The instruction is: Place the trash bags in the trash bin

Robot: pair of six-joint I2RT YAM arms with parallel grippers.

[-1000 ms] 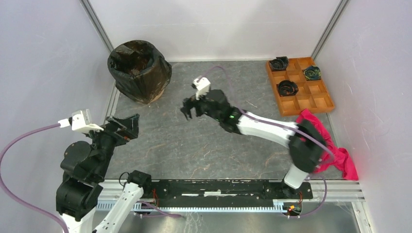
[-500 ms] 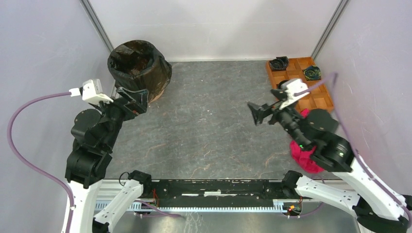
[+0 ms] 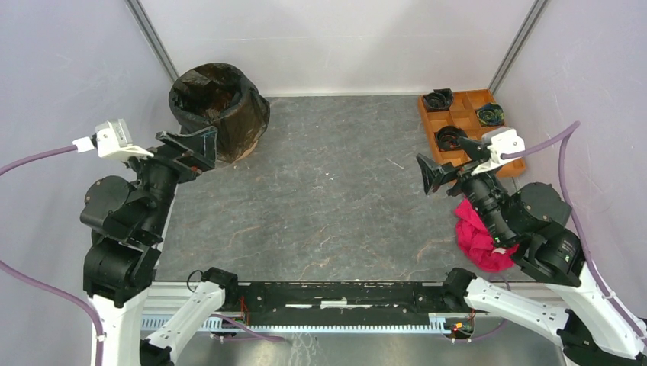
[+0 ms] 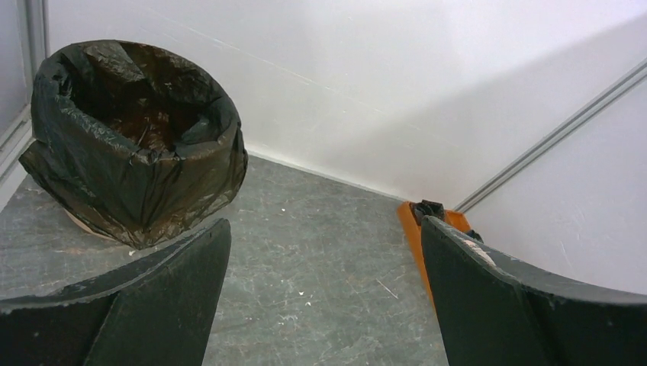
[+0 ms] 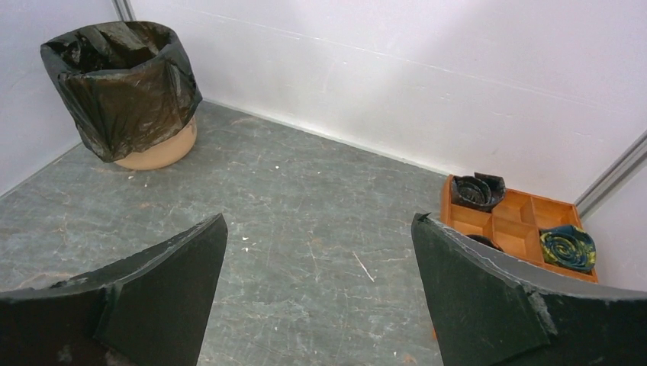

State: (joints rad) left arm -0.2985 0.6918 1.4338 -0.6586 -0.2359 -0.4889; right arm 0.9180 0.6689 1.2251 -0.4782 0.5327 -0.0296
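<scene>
1. The grey table (image 3: 328, 198) carries everything. The trash bin (image 5: 159, 157) stands upright in its far left corner, close to the wall, with only a band of its orange base showing.
2. The trash bags (image 4: 137, 179) are one black film sack already set into that bin. The mouth is folded out over the rim and the skirt hangs crinkled down the outside almost to the base, so the task looks done or nearly so.
3. The film is judged very light, limp and slick, and easy to tear or pull back off the rim. The bin under it is probably light too and could slide if tugged.
4. If it needs tidying, the best hold is a bunched fold at the rim or in the loose skirt, not a single taut layer.
5. The compartment tray (image 3: 488, 149) sits at the far right with small coiled rolls (image 5: 474, 189) in some cells. A pink-red cloth (image 3: 479, 238) lies nearer, partly under the right arm.
6. The left gripper (image 4: 324, 229) hangs raised just short of the bin, jaws spread wide, holding and touching nothing.
7. The right gripper (image 5: 319, 223) is raised near the tray, well away from the bin, jaws likewise wide apart and empty.
</scene>
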